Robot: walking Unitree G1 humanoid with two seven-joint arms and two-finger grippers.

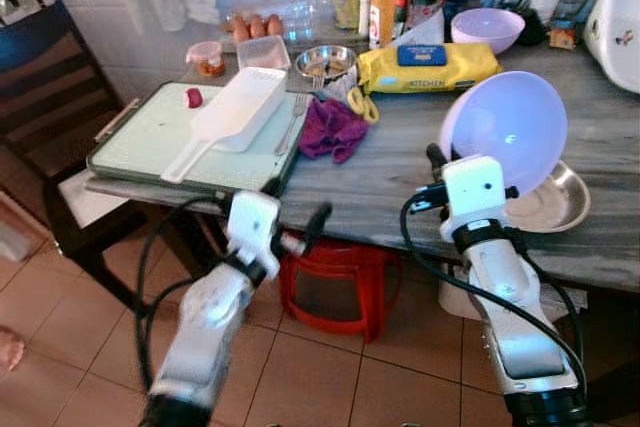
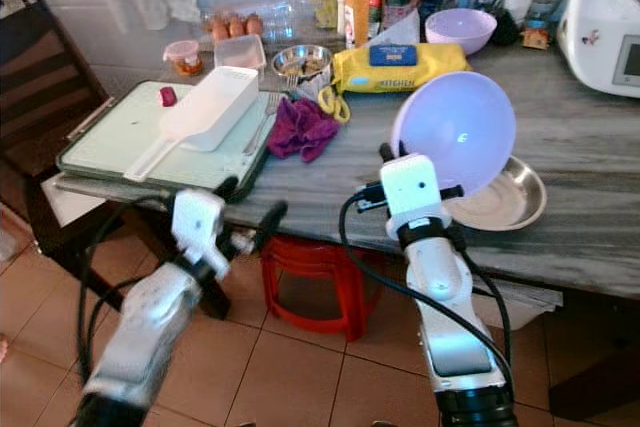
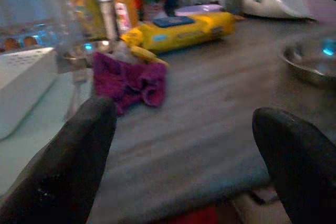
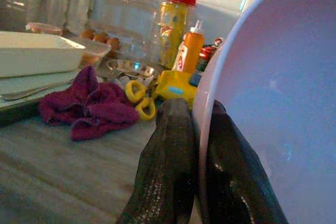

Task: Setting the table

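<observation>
My right gripper (image 1: 436, 159) is shut on the rim of a lilac plastic bowl (image 1: 506, 129), holding it tilted on edge above the grey table (image 1: 400, 172). In the right wrist view both black fingers (image 4: 168, 171) pinch the bowl's rim (image 4: 205, 129). A steel dish (image 1: 555, 202) lies on the table just behind and below the bowl. My left gripper (image 1: 297, 215) hangs open at the table's front edge, with nothing between its fingers (image 3: 79, 156). A second lilac bowl (image 1: 487, 27) stands at the back of the table.
A green tray (image 1: 150, 142) with a white scoop (image 1: 235, 112) and a fork sits at the left. A purple cloth (image 1: 333, 127), yellow scissors (image 1: 362, 104), a yellow wipes pack (image 1: 428, 65) and bottles crowd the back. A red stool (image 1: 335, 282) stands under the table, a dark chair (image 1: 45, 97) at left.
</observation>
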